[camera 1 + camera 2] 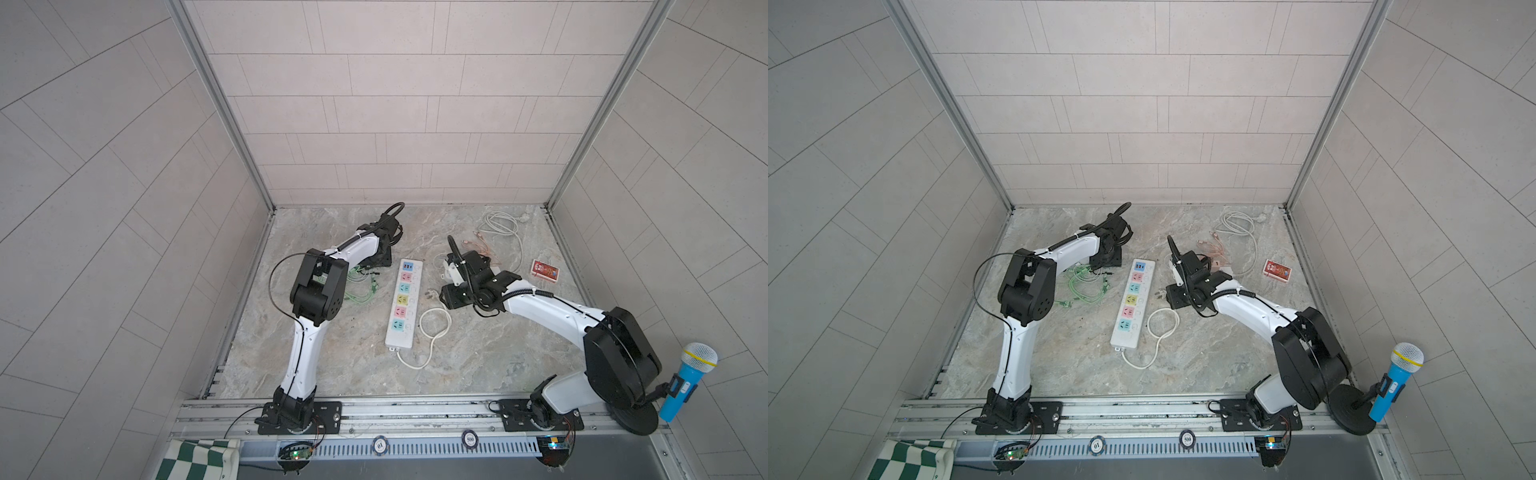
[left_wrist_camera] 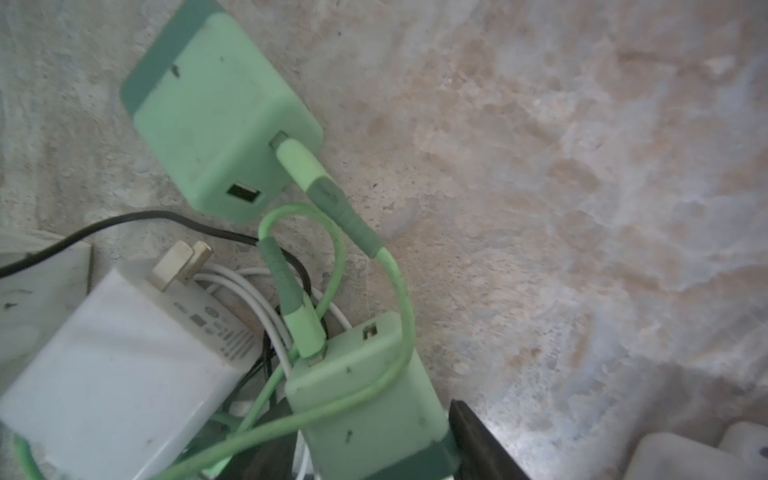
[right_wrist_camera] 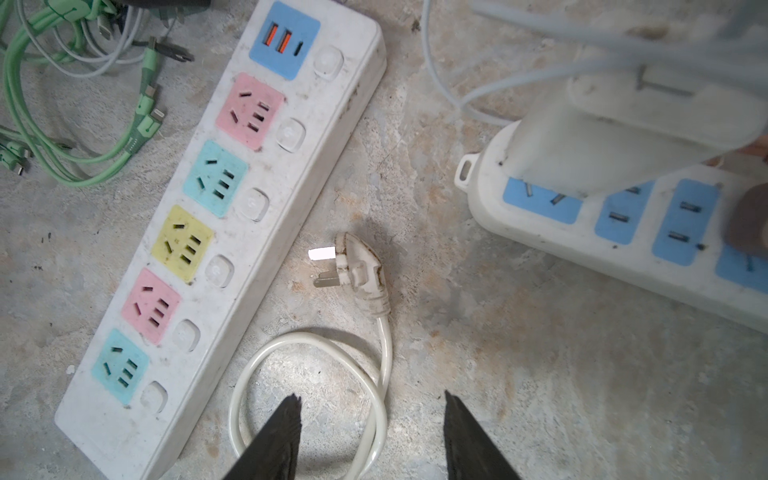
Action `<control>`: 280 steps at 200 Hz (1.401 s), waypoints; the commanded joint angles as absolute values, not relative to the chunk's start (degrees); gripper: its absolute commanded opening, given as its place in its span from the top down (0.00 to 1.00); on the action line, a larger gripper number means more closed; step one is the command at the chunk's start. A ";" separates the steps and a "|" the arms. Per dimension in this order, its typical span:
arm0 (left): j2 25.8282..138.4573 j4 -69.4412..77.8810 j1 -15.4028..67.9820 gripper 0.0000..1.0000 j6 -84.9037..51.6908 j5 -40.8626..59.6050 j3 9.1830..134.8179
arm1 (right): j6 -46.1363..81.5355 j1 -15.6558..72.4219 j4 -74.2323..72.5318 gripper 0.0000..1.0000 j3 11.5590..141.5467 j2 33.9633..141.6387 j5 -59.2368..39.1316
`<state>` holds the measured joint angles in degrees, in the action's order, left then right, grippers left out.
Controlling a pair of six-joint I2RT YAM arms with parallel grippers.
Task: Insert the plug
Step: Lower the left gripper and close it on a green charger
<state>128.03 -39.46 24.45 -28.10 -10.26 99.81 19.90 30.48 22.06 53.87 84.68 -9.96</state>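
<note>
The white three-pin plug point(image 3: 359, 270) lies on the stone floor, its prongs facing the white power strip point(image 3: 216, 208) with coloured sockets. In both top views the plug point(image 1: 430, 296) point(image 1: 1158, 296) sits just right of the strip point(image 1: 404, 303) point(image 1: 1133, 303). My right gripper point(image 3: 372, 399) is open just short of the plug, above a loop of its white cord point(image 3: 311, 345), holding nothing. My left gripper point(image 2: 365, 415) is low over a pile of chargers with a green charger point(image 2: 365, 399) between its jaws. One finger point(image 2: 478, 440) lies against the charger; the other stands slightly apart.
A second green charger point(image 2: 216, 120) and a white charger point(image 2: 116, 365) lie beside the left gripper, with green cables point(image 1: 361, 286) nearby. Another strip with blue sockets point(image 3: 623, 232) lies by the right wrist. A white cable point(image 1: 503, 226), red box point(image 1: 545, 269) and blue toy microphone point(image 1: 688, 380) are on the right.
</note>
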 commanded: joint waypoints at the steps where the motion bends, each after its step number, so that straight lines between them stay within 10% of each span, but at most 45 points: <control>1: 129.58 -40.86 24.19 0.41 -28.78 -10.46 101.91 | 19.07 30.67 21.95 0.45 53.26 84.72 -10.10; 179: 118.15 -40.80 26.72 0.82 -23.88 -7.17 91.57 | 19.22 30.81 21.37 0.46 53.19 84.51 -12.08; 243: 111.04 -35.45 29.52 0.84 -23.05 -4.37 75.67 | 19.72 31.16 21.58 0.46 53.09 83.51 -12.70; 280: 108.45 -34.84 30.60 0.61 -24.61 -9.40 70.27 | 19.70 31.25 21.77 0.46 52.89 83.05 -12.46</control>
<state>110.61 -33.67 30.13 -23.94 -5.78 73.32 19.73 30.87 20.99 53.84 84.73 -12.82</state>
